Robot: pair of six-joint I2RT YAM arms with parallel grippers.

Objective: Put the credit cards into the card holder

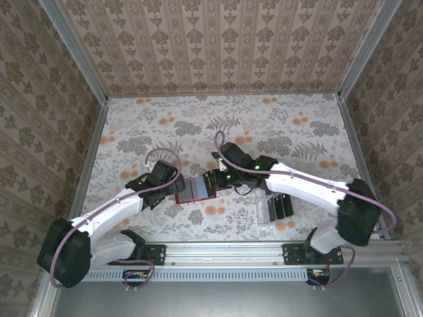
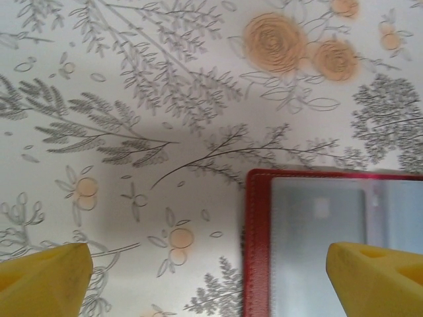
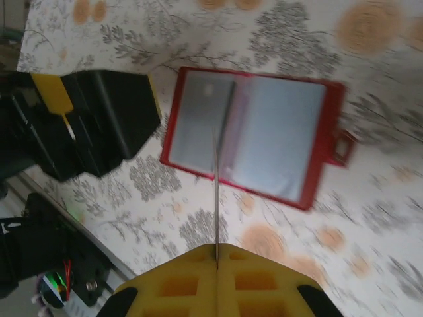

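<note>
Inserting is the step in hand: what seems a card (image 3: 215, 191) is pinched edge-on by the right tool (image 3: 217, 254) above the open holder (image 3: 254, 142), set mid-way across the tabletop (image 1: 277, 125). The left tool (image 2: 210, 277) is spread wide over its left edge. Next, alignment with a pocket is needed.

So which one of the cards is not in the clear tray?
The card pinched edge-on in the right gripper, over the open red card holder; the other cards sit in the clear tray.

Damask-patterned walls (image 1: 218, 46) enclose a table (image 1: 277, 122) covered in floral print.
</note>
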